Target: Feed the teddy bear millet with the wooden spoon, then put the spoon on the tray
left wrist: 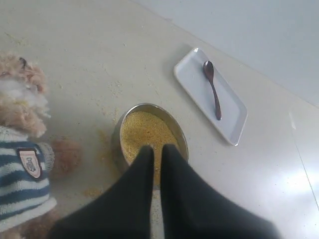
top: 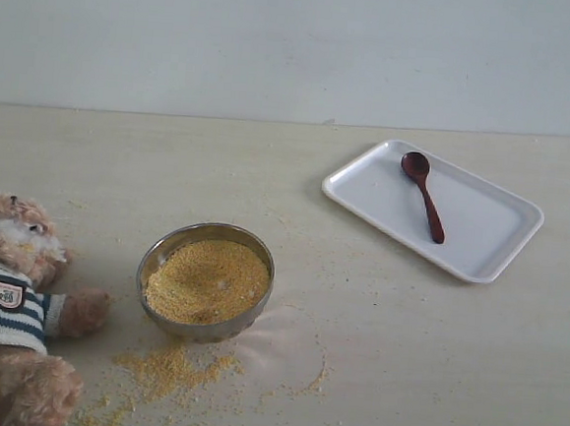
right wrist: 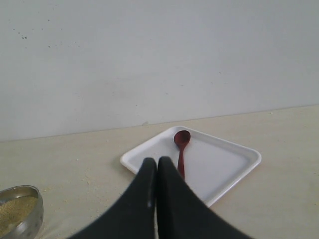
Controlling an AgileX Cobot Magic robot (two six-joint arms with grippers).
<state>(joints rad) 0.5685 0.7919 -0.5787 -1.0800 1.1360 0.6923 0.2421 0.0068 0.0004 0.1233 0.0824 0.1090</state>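
Exterior view, steel bowl taken as dial centre.

The fluffy tan-pink teddy bear in a navy-and-white striped sweater point(top: 7, 300) is sitting at 8 o'clock, just beside the round steel bowl point(top: 208, 230). The fine yellow millet point(top: 208, 281) is filling that bowl, and loose grains point(top: 169, 367) are lying scattered on the pale surface point(top: 402, 360) at 6 to 7 o'clock. The flat white rectangular tray point(top: 496, 235) is resting well apart at 2 o'clock. The small dark reddish-brown wooden spoon point(top: 424, 199) is lying flat inside it, oval bowl pointing to 11 o'clock and handle to 5 o'clock.

The left gripper point(left wrist: 156, 148) is hanging above the bowl area with its jaws pressed together and nothing between them. The right gripper point(right wrist: 156, 160) is facing the tray, likewise fully closed and gripping nothing. Neither arm is showing in the exterior view.

Assessment: the spoon is sitting where the task ends, yet no gripper is holding it. The frames are not settling whether feeding is done or not yet begun. If it is pending, the next move is calling for a gripper to open, descend on the slim handle at the 5 o'clock end and lift it clear of the low rim before scooping.
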